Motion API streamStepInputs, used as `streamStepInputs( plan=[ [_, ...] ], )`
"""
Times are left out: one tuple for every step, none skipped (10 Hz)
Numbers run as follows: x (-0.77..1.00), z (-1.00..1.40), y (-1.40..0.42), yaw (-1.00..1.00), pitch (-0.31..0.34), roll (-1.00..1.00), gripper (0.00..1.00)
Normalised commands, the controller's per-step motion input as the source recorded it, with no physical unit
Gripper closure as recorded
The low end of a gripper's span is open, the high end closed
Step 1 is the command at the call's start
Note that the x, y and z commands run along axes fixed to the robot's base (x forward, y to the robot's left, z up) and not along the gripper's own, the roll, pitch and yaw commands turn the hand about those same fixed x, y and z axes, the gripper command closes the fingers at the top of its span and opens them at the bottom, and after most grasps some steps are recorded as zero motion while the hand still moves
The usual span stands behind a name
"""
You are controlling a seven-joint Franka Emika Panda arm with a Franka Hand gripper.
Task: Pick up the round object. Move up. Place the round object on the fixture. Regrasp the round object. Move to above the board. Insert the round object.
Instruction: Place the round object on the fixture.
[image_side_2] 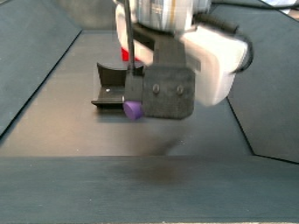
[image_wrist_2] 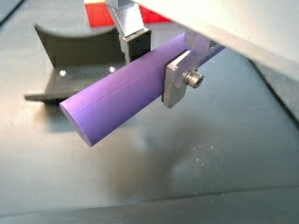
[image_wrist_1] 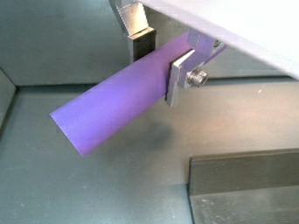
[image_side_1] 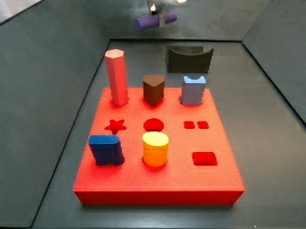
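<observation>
The round object, a long slim purple peg (image_wrist_1: 117,103), lies crosswise between my fingers in both wrist views (image_wrist_2: 122,96). My gripper (image_wrist_1: 162,59) is shut on it and holds it in the air above the grey floor. In a side view the gripper (image_side_1: 157,18) hangs high at the far end with the peg (image_side_1: 148,21) a small purple spot. In a side view only the peg's end (image_side_2: 133,110) shows under the gripper body. The fixture (image_wrist_2: 70,59), a dark block with a U notch, stands below and beside the peg (image_side_1: 189,59) (image_side_2: 111,86). The red board (image_side_1: 180,183) lies nearer.
On the board stand a tall pink peg (image_side_1: 116,77), a brown peg (image_side_1: 153,89), a light blue peg (image_side_1: 192,90), a blue block (image_side_1: 106,148) and a short yellow cylinder (image_side_1: 156,148). Dark walls (image_side_1: 269,80) bound the floor on both sides.
</observation>
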Motion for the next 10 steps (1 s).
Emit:
streamStepInputs(
  plan=[
    [-0.02,1.00,-0.01,0.01,0.088,0.08,1.00],
    [-0.02,1.00,-0.01,0.02,0.105,0.09,1.00],
    [-0.02,1.00,-0.02,0.02,0.113,0.10,1.00],
    [-0.03,1.00,-0.02,0.02,0.106,0.09,1.00],
    [-0.03,0.87,-0.01,0.02,0.102,0.08,1.00],
    [-0.02,0.74,-0.01,0.01,0.092,0.07,1.00],
    [-0.02,0.60,0.00,0.01,0.097,0.07,1.00],
    [-0.01,0.41,0.00,0.01,0.103,0.06,1.00],
    [0.00,0.26,0.00,0.01,0.111,0.06,1.00],
    [0.48,0.27,-1.00,1.00,-0.021,0.04,1.00]
  ],
)
